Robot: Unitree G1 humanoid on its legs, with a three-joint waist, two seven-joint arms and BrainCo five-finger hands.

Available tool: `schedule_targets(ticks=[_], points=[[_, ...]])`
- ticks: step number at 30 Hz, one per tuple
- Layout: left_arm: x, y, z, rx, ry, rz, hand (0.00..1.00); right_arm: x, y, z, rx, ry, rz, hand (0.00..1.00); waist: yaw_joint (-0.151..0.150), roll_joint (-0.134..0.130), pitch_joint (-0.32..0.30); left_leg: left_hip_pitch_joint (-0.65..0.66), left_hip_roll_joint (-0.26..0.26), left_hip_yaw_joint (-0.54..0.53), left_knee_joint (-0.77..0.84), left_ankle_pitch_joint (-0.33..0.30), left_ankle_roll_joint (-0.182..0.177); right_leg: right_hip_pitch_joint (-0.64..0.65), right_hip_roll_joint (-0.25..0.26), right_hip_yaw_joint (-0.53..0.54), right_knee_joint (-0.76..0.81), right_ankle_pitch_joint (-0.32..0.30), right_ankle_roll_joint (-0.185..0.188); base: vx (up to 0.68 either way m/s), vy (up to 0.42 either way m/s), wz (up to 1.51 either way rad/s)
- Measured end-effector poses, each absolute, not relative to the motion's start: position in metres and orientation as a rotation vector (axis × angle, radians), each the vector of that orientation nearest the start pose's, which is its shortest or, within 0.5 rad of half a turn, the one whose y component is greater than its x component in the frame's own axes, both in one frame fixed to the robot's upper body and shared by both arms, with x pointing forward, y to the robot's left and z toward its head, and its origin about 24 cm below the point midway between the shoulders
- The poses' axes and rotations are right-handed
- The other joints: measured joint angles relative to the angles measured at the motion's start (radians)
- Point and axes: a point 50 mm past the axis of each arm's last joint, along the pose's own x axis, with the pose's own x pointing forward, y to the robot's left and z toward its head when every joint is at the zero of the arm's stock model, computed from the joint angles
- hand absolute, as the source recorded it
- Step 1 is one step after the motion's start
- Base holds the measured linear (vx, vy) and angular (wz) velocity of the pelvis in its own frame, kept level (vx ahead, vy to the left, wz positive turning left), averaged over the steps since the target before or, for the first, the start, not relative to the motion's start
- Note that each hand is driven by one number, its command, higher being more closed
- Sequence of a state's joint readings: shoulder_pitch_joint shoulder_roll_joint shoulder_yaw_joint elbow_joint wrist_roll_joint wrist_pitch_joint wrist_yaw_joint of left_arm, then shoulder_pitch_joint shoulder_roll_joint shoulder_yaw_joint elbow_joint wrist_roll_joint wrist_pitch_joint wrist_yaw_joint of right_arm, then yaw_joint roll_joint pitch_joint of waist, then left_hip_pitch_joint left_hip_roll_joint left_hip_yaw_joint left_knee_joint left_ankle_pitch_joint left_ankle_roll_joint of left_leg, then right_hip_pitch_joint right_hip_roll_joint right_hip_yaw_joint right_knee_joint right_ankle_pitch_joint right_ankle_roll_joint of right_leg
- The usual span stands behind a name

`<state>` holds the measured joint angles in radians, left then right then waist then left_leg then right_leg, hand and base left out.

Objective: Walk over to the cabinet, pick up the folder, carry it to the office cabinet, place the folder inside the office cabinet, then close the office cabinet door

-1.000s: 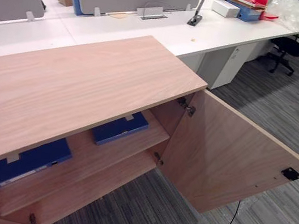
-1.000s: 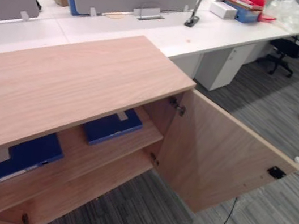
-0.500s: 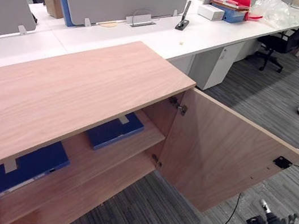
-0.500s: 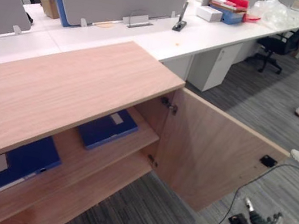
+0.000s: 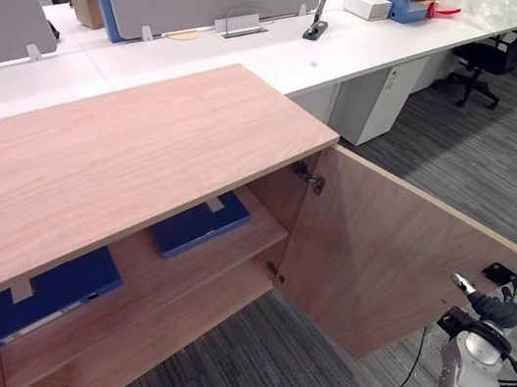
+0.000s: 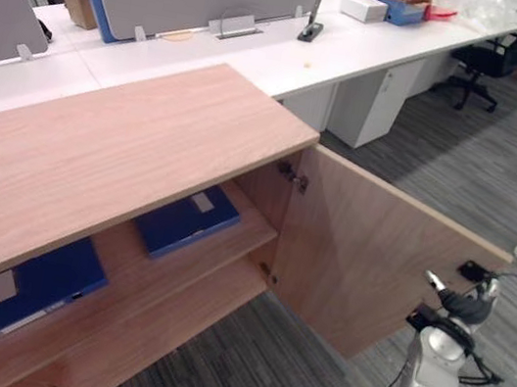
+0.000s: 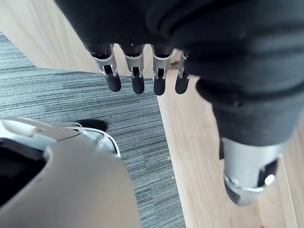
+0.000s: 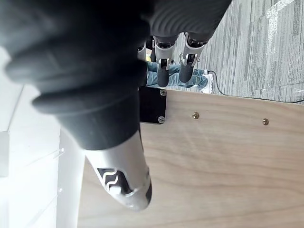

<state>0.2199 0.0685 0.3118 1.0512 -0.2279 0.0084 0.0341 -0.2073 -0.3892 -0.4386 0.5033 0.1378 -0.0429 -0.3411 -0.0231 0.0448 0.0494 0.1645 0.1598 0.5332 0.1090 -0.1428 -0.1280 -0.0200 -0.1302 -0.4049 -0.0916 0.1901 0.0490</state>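
Blue folder (image 5: 199,223) and second blue folder (image 5: 49,290) were logged, left eye view, on the upper shelf of the office cabinet (image 5: 126,152), right hand (image 5: 495,309) by the free edge of the open door (image 5: 386,265); left wrist view, left hand (image 7: 137,80) unclenched, empty; right wrist view, right hand likewise.

Inside the cabinet (image 5: 126,152) a folder (image 5: 202,225) lies on the shelf (image 5: 220,257), door (image 5: 386,265) open rightward.
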Motion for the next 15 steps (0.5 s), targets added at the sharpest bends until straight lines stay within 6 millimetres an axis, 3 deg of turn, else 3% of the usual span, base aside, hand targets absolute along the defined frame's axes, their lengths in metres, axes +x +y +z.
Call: schedule_targets(ticks=[9, 15], points=[[0.024, 0.22, -0.168, -0.295, 1.214, 0.554, 0.0, 0.259, -0.347, 0.046, -0.176, 0.133, -0.674, 0.0, -0.031, -0.006, 0.004, -0.009, 0.002, -0.005, 0.001, 0.014, 0.001, -0.013, 0.002, -0.001, 0.0, 0.002, -0.008, -0.04, -0.022, -0.01], [0.017, 0.225, -0.168, -0.294, 1.226, 0.553, 0.0, 0.269, -0.338, 0.051, -0.33, 0.187, -0.407, 0.0, -0.056, -0.012, 0.006, -0.022, 0.021, -0.004, 0.002, 0.006, -0.002, -0.033, 0.022, 0.001, 0.0, -0.004, -0.012, -0.08, -0.047, -0.18]])
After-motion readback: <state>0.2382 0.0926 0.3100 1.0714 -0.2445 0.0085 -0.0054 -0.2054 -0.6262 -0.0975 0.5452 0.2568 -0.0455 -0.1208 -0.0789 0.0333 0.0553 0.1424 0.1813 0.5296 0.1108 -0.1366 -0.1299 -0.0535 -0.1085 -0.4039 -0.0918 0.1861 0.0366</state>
